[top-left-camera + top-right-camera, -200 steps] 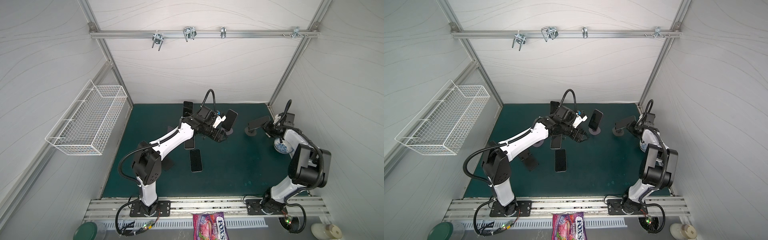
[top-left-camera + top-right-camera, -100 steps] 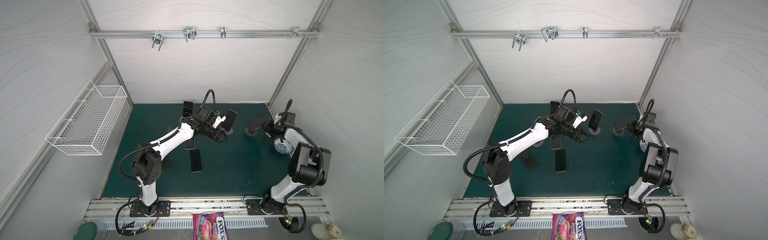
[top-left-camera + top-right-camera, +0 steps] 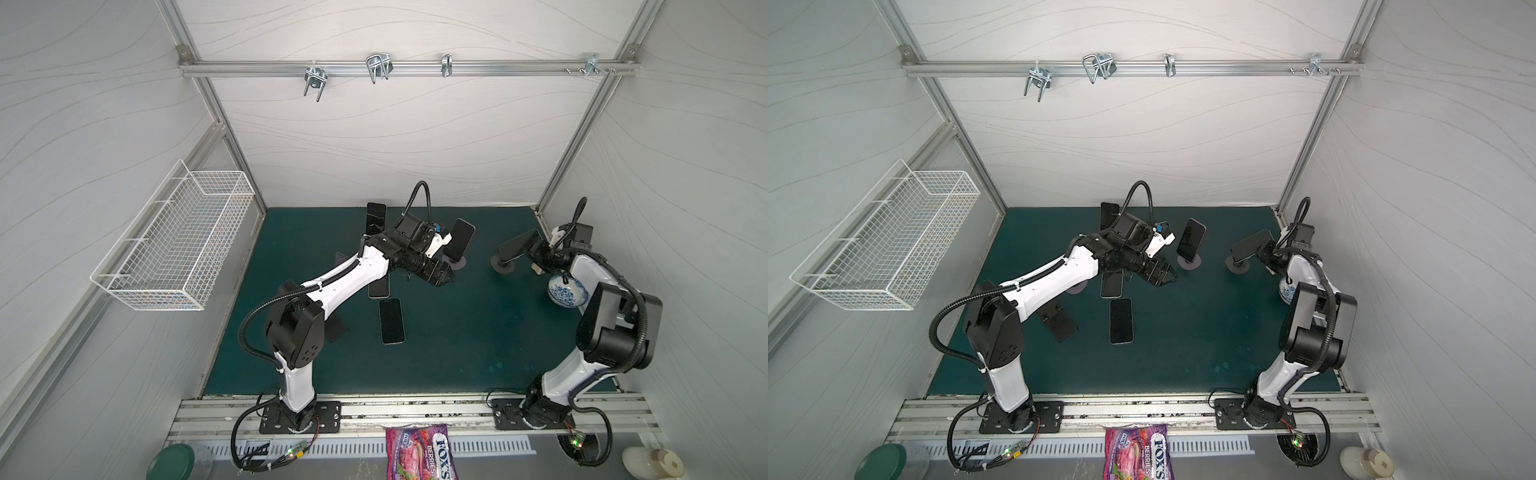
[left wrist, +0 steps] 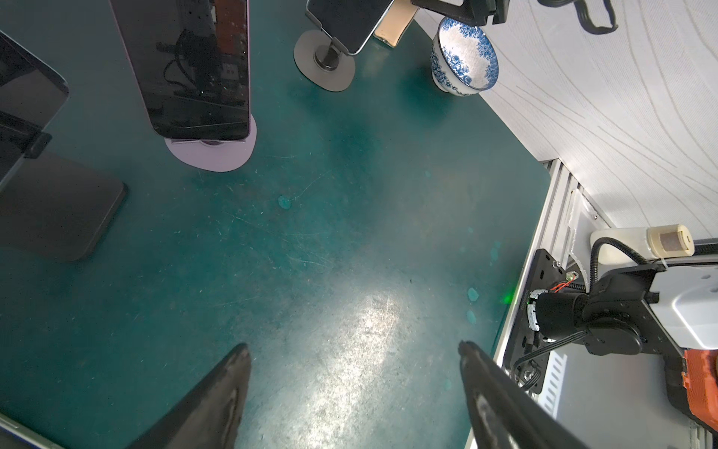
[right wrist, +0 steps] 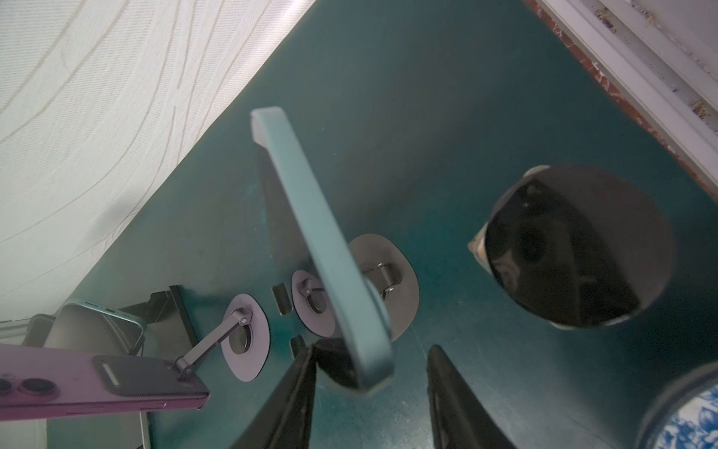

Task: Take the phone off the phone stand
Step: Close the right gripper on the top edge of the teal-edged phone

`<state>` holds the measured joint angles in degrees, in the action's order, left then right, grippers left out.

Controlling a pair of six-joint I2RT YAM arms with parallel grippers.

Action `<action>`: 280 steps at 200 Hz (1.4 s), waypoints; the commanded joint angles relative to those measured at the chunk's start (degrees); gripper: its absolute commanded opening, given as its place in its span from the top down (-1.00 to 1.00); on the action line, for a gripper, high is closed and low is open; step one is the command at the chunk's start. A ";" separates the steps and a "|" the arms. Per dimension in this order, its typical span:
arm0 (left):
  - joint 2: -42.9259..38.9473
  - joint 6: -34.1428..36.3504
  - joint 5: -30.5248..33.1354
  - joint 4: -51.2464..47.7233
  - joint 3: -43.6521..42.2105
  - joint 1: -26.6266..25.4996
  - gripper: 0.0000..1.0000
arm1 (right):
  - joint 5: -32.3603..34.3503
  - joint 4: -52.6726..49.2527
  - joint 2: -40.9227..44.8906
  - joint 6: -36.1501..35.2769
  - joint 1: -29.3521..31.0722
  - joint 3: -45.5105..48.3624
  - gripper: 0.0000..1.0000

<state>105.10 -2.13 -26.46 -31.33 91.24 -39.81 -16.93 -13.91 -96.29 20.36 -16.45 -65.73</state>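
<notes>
Right wrist view: stand (image 5: 404, 299) holds phone (image 5: 311, 217), right gripper (image 5: 371, 348) open at its end; left gripper (image 4: 352, 345) spread.

My cell has a wall-mounted wire basket (image 3: 174, 249), a blue-patterned bowl (image 3: 566, 296) standing on the green mat (image 3: 457, 353), and a candy bag (image 3: 419, 454) at the front edge.

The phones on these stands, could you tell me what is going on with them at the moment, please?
The right gripper is open around the end of the teal phone, which sits on its dark stand, not yet lifted off. The left gripper hovers open over the mat beside the purple phone on its lilac stand. A loose phone lies flat on the mat.
</notes>
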 commanded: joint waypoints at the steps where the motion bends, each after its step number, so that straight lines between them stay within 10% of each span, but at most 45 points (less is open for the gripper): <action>1: 0.71 0.76 -0.82 2.11 0.17 -0.13 -0.70 | 0.49 -1.56 -1.26 -1.45 -0.91 -1.53 0.05; 280: 0.83 0.61 -1.10 2.10 -0.27 -0.11 -0.69 | -0.86 -2.35 -4.70 -3.18 -2.62 -6.30 0.07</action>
<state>105.25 -2.15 -26.65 -31.31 91.00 -39.81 -17.34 -15.16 -100.01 18.37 -18.61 -70.37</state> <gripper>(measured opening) 0.848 0.466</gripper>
